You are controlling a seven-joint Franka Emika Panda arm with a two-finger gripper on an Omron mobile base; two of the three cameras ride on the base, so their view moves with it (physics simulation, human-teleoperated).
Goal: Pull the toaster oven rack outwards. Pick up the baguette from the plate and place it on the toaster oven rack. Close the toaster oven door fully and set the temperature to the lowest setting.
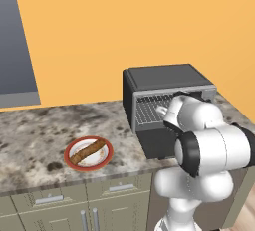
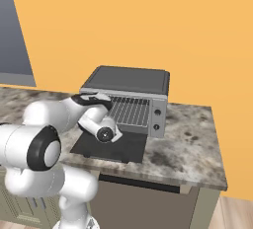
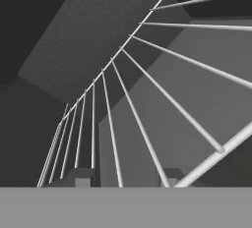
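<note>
Reaching into the mouth of the toaster oven (image 2: pixel 126 99), the end effector (image 3: pixel 125 177) sits right at the front edge of the rack (image 3: pixel 147 99), its two dark fingertips (image 3: pixel 78 177) rising either side of a wire in the hand view, with the thick front bar crossing toward 4 o'clock. The fingers stand wide apart about the wire, with a broad gap between them; they are not pinching it. In the right base view the rack still sits mostly inside the cavity, its wires running front to back and its long axis lying across the oven's width, so the pull should go straight out toward the robot, over the toaster oven door (image 2: pixel 111 147). That door lies open and flat on the worktop (image 2: pixel 190 144), leaving free room above it for the rack to slide. The control strip (image 2: pixel 158 113) stands just beside the cavity at 3 o'clock, clear of the hand. In the left base view the baguette (image 1: pixel 88 151) lies on the plate (image 1: pixel 72 161) well apart at about 8 o'clock from the oven, its long axis slanting from 8 to 2 o'clock, near the worktop's front edge with open surface around it.
</note>
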